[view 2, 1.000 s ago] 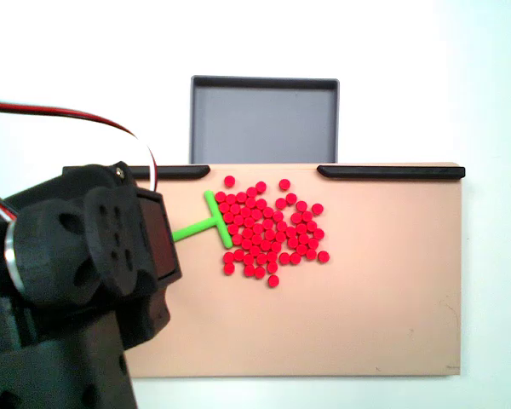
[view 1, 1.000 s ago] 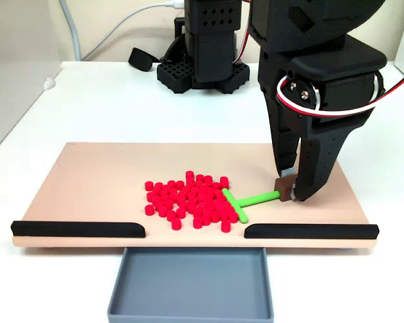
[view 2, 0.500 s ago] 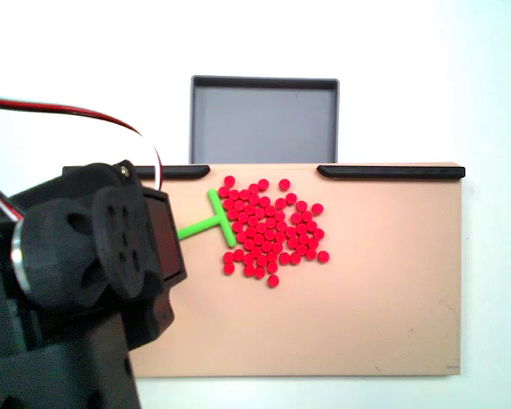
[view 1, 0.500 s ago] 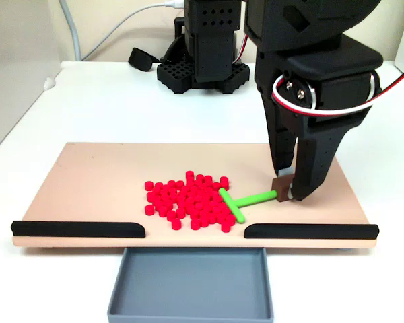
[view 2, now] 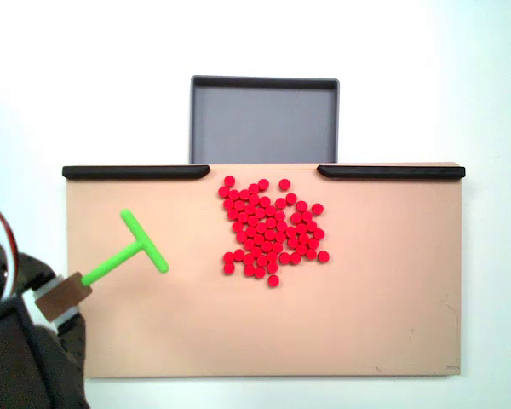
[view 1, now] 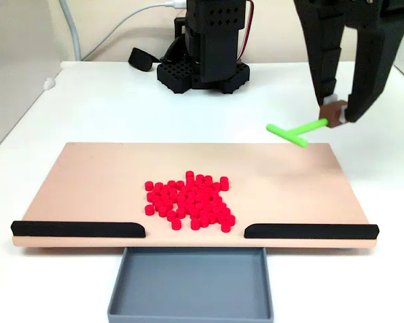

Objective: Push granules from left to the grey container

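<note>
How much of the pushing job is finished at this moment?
Nothing is delivered: the slate-grey plastic tray holds nothing. The gripper holds the green T-shaped pusher tool raised above the tan board. All the tiny red cylindrical beads remain to be pushed.

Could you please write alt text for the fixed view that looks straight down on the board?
Red granules lie clustered on a tan board, just before the gap leading to the grey container. At lower left, the hand holds a green T-shaped pusher away from them.

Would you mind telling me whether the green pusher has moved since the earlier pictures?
Yes. The pusher, held in the claw, has lifted off the granules and now hangs above the board's far right corner.
</note>
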